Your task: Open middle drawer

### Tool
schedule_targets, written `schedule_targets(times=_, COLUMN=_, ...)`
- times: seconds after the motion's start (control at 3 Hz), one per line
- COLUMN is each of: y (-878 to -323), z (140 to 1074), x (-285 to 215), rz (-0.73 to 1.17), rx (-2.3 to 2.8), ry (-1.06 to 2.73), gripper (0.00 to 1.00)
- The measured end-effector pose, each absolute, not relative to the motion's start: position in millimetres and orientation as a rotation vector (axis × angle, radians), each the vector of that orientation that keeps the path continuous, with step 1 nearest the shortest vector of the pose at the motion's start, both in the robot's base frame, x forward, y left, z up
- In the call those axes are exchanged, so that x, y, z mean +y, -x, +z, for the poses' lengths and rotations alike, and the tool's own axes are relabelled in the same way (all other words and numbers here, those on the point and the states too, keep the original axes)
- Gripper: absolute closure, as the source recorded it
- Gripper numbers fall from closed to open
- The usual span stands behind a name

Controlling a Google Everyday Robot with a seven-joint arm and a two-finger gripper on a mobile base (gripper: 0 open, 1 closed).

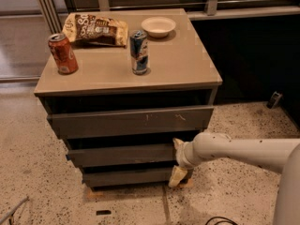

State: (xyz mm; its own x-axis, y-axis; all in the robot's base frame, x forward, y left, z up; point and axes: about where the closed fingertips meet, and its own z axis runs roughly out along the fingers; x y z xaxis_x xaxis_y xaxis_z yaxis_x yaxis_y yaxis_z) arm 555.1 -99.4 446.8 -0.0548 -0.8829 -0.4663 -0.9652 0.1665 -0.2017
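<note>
The middle drawer [119, 154] is a plain dark grey-brown panel between the wider scratched top front [131, 121] and the shorter bottom front [126, 177]. My gripper [178, 161] is at the right end of the middle drawer, at the cabinet's front right corner. One pale finger [178, 143] sits at the drawer's upper right edge and the other [177, 176] hangs below it by the bottom front. The fingers stand apart, spanning the drawer's end. My white arm [243, 150] comes in from the right.
On the cabinet top [187, 64] stand a red can [63, 53], a blue can [139, 52], a snack bag [96, 29] and a white bowl [158, 26]. Speckled floor [28, 172] lies around. A dark wall and a rail are behind on the right.
</note>
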Motion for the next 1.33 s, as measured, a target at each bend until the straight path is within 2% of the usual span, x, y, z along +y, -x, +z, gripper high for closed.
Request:
schedule_targets(times=0.67, y=-593, z=414, x=-96, rz=0.284, rx=2.03, ry=1.809, gripper=0.0)
schedule_targets(times=1.33, y=-598, z=397, x=-95, rz=0.354, rx=2.085, ry=1.811, gripper=0.0)
